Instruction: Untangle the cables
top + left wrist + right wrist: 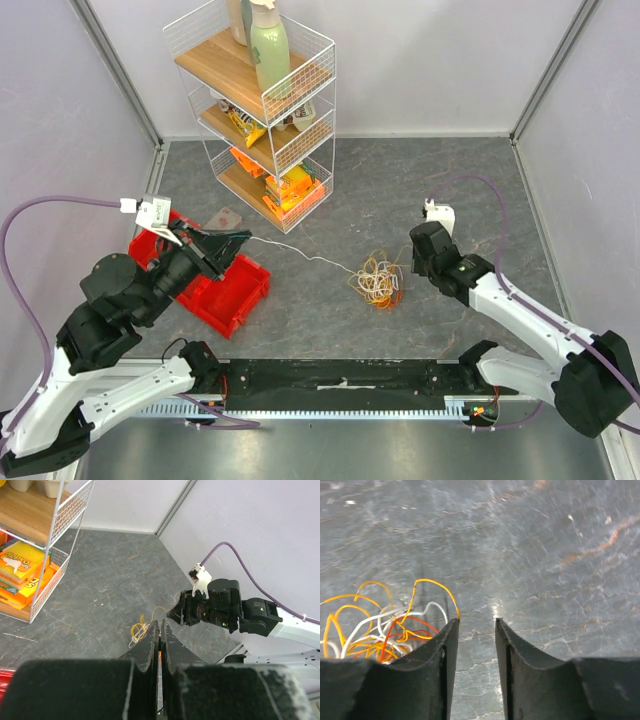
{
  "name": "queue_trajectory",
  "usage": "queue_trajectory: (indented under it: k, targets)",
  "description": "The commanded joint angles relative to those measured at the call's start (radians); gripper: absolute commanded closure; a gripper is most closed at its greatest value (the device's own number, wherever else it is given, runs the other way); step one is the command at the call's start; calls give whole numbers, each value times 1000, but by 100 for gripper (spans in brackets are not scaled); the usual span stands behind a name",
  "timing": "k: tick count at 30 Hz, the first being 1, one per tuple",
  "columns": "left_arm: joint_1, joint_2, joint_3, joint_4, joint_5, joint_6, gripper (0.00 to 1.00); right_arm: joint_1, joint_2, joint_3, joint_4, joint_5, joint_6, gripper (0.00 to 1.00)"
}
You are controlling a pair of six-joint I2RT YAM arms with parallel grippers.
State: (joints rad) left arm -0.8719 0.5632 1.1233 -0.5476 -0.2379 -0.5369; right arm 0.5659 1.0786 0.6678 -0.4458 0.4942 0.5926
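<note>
Since the cables (377, 281) lie as a small knot of orange, pale yellow and white loops mid-table, just left of the right gripper (476, 622), any tug tells on the whole bundle. One white strand (300, 254) runs out leftward, nearly straight, to the left gripper (160, 625), whose jaws are pressed together, seemingly pinching its end. The right gripper's jaws stand spread, nothing between them. A pull from the left with the knot unanchored would likely drag it along or cinch it tighter. The wires are thin, springy, curly; the table (450, 180) is smooth, dark marbled grey — little friction to hold them.
</note>
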Motion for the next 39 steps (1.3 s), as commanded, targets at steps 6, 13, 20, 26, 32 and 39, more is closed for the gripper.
queue_trajectory:
  k: [6,13,20,26,32,39]
  targets:
    - [1,17,35,21,46,-17,98,245,-117,69,163,-374,-231,36]
    - [1,41,79,32,97,-31,98,557,-17,55,421,-347,-352,31]
    - [1,23,116,25,117,-61,98,606,223,131,555,-60,-283,27]
    - [1,35,249,6,127,-17,98,557,420,158,530,124,-110,40]
    - [1,73,412,-74,17,81,98,385,285,-82,541,158,110,50]
    - [1,147,506,-104,-135,232,98,224,8,-218,342,205,128,39]
